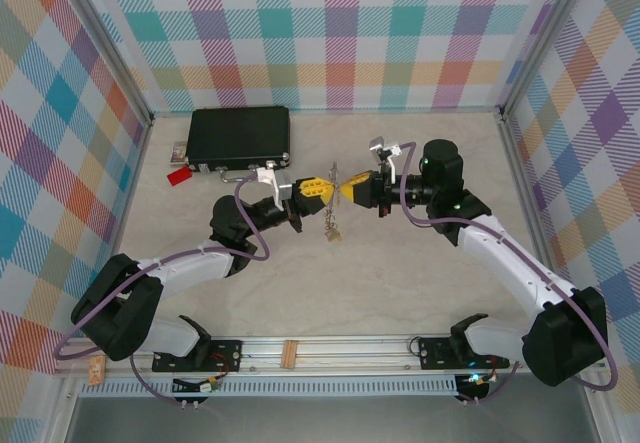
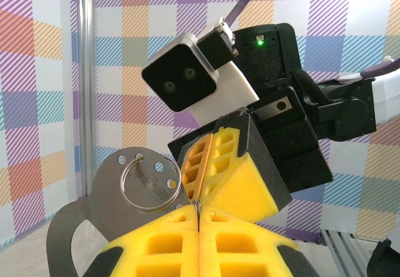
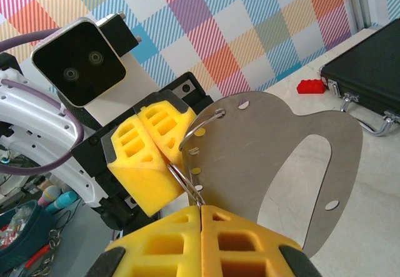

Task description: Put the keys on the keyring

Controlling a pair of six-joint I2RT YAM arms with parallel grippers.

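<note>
Steel keyring (image 2: 122, 183), threaded through a holed plate (image 3: 275, 164), is clamped from both sides by shut pads: right gripper (image 3: 201, 209) at three o'clock, left gripper (image 2: 199, 212) at nine. The keys (image 1: 331, 226), seemingly, dangle at six.

Pastel rainbow plaid walls (image 1: 330, 33), pale cream marbled desk (image 1: 400, 283), black case (image 1: 240, 135), red tag (image 1: 180, 175), bright yellow foam on left pincer (image 2: 199, 217) and right pincer (image 3: 201, 211), grey metal plate (image 3: 269, 146), silver keyring (image 2: 122, 183), white-and-black arms (image 1: 190, 263), purple cables (image 3: 76, 122)

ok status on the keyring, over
Both jaws shut, meeting mid-air. Right gripper pinches thin silver wire keyring, looped through flat grey metal plate; left gripper at plate's edge, hold unclear. Black rectangular case sits well behind.
</note>
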